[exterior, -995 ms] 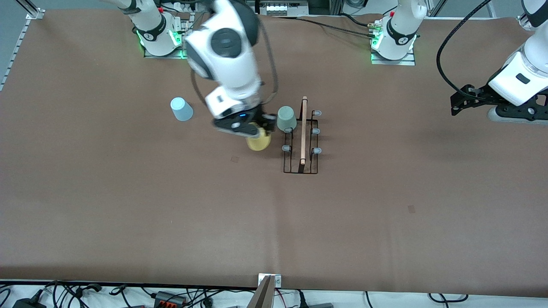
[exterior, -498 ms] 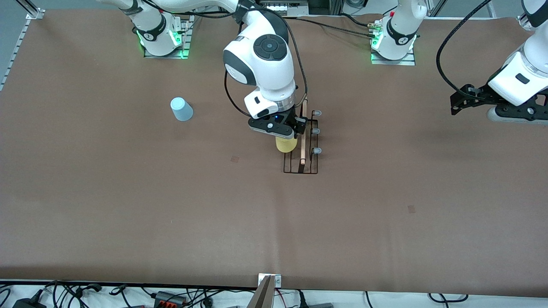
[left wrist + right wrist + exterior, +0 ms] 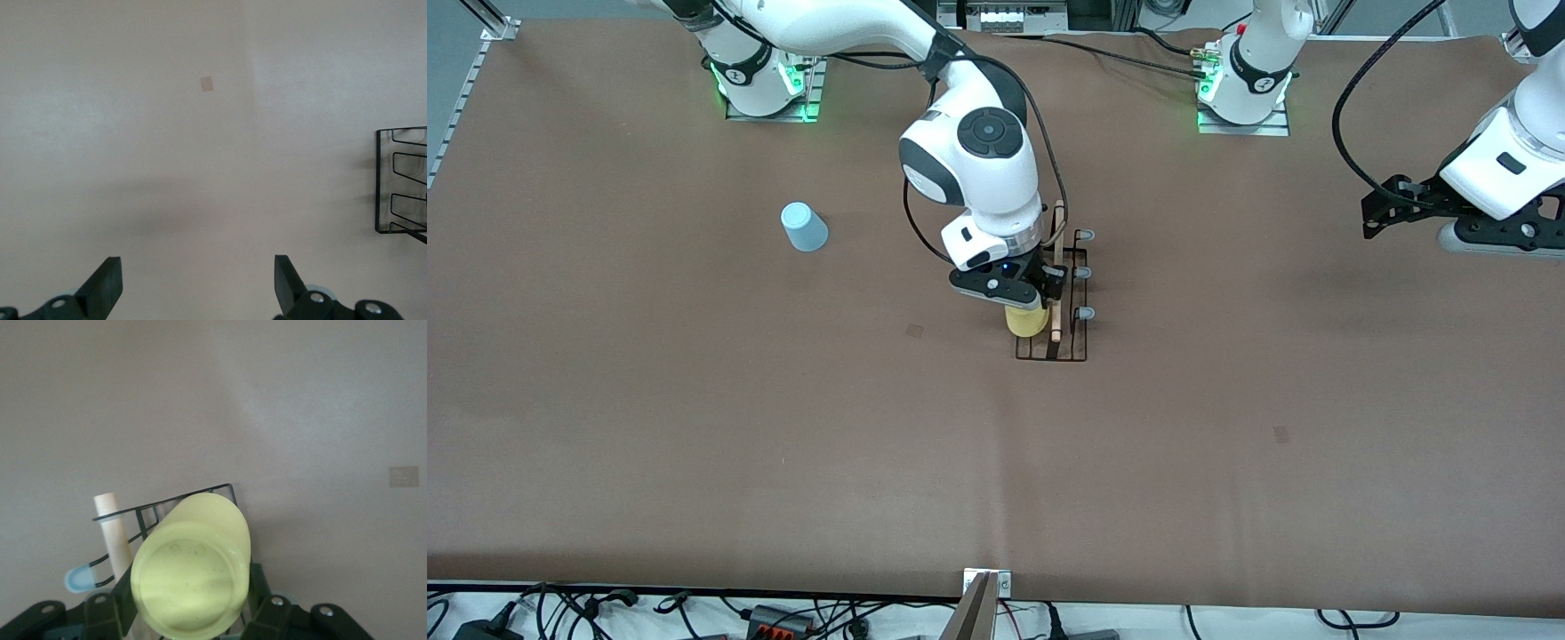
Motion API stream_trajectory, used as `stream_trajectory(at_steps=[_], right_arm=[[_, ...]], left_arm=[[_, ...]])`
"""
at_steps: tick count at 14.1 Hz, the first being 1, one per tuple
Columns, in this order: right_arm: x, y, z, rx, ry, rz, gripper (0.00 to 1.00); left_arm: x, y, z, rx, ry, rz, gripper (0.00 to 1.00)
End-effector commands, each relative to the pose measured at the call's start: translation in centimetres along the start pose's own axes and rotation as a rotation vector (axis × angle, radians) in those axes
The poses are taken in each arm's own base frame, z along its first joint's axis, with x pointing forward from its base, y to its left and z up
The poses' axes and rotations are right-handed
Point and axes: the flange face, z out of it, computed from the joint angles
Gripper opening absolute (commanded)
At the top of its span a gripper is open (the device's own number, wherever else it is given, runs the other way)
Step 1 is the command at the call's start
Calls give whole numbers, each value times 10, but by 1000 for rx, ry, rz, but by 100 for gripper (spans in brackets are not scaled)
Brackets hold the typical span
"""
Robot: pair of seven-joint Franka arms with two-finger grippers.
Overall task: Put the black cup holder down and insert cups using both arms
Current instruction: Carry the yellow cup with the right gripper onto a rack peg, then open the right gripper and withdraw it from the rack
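The black cup holder (image 3: 1052,348) lies mid-table, its wooden rod handle (image 3: 1057,316) along the middle. My right gripper (image 3: 1009,292) is shut on the yellow cup (image 3: 1027,322), held bottom up over the holder's row toward the right arm's end, beside the rod. In the right wrist view the yellow cup (image 3: 193,577) fills the jaws above the wire frame (image 3: 167,507), rod (image 3: 112,527) and one grey-tipped prong (image 3: 80,579). The light blue cup (image 3: 804,227) stands on the table toward the right arm's end. The grey-green cup is hidden by the right hand. My left gripper (image 3: 1383,213) waits open and empty near its end of the table.
The left wrist view shows my open left gripper (image 3: 197,287) over bare table, with a corner of the wire holder (image 3: 400,180) at the picture's edge. Small tape marks (image 3: 915,331) lie on the brown table. Cables run along the table's front edge (image 3: 987,578).
My right gripper has carried the yellow cup from beside the holder to over it and lowered it. The right hand now covers the grey-green cup. The left arm has not moved.
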Motion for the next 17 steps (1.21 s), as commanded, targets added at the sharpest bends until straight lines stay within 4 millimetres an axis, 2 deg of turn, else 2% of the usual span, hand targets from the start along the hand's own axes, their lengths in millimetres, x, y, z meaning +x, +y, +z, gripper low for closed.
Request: stream_trajectory(at_steps=[1,2,3,4,5,6,7,9,10,13,15,17], right_arm=[[-5,-1,9,-16,15,5,86],[-1,1,9,-20,19,1,100],[6,4,7,-22,27,-10,100],[12,6,-8,-21,40,-21,100],[22,11,-34,-17,58,-35,100],[44,27,-56,-31,63,-37,100],[60,41,-89,-26,79,-55,100],[94,88,-144,-57,110,-89,100],[110,119,-169,-72,122,-93,100],[154,204,-223,-139,139,-159,100],[183,255,-252,-195,97,-231,100],[209,307,-275,-171,34,-279,100]], left_arm=[[-4,2,-6,-22,-1,3,100],[-4,2,-7,-21,0,3,100],[-4,2,-6,-22,-1,3,100],[-4,2,-6,-22,-1,3,100],[-4,2,-5,-22,-3,3,100],[-4,2,-6,-22,-1,3,100],[-4,2,-6,-22,-1,3,100],[-4,2,-7,-21,0,3,100],[-4,2,-6,-22,-1,3,100],[-5,1,-6,-21,-4,3,100],[-4,1,-5,-22,-6,3,100],[-4,1,-5,-22,-6,3,100]])
